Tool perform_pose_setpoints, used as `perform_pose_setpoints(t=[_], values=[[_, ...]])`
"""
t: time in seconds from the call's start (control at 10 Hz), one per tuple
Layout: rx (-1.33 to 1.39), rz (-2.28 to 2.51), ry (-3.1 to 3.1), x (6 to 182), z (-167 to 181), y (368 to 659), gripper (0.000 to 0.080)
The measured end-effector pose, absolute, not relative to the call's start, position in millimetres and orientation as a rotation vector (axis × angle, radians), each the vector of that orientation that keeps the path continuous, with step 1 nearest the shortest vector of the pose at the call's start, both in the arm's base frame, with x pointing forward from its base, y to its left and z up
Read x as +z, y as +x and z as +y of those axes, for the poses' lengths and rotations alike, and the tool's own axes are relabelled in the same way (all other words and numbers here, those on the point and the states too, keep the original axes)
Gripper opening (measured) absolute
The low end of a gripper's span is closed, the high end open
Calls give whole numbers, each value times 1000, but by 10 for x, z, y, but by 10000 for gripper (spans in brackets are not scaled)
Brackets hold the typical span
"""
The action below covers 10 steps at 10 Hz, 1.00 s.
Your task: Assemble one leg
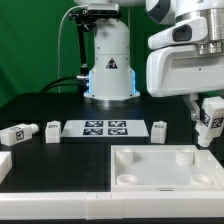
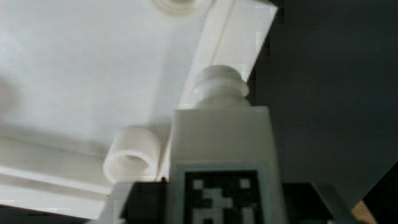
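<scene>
My gripper (image 1: 203,112) is shut on a leg (image 1: 211,117), a small white blocky peg with a black-and-white tag, and holds it in the air above the far right corner of the large white recessed tray-like piece (image 1: 160,176). In the wrist view the held leg (image 2: 224,140) fills the middle, tag facing the camera and round tip pointing away, between the dark fingers (image 2: 143,200) of my gripper (image 2: 222,205). Under it lies the tray piece (image 2: 89,80) with a round post (image 2: 137,148) beside the leg.
The marker board (image 1: 97,127) lies flat mid-table. Loose legs lie at its sides: two on the exterior view's left (image 1: 18,132) (image 1: 52,128), one on its right (image 1: 160,128). Another white part (image 1: 4,164) sits at the left edge. The robot base (image 1: 110,65) stands behind.
</scene>
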<state>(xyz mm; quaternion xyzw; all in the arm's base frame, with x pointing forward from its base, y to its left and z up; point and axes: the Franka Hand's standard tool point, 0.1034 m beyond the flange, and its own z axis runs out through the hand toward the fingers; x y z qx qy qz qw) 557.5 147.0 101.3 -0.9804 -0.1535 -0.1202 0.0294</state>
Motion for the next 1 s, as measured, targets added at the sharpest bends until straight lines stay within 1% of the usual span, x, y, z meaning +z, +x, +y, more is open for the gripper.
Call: perform_pose_setpoints(t=[0.2,0.5,0.6,0.7,0.8,0.9,1.0], values=[[-383,-501,-3018,942,1466,5740,287],[-412,-500,-3013,939,1467,5748,287],[-587,-498,-2976,975,1467,5812,287],[-672,-463,-2954,939,1449,5770,287],[-602,-419,-2971,941,1464,5777,287],[-605,-413,-2970,1035,1480,5921,287],[-620,-422,-2969,1049,1445,6020,287]])
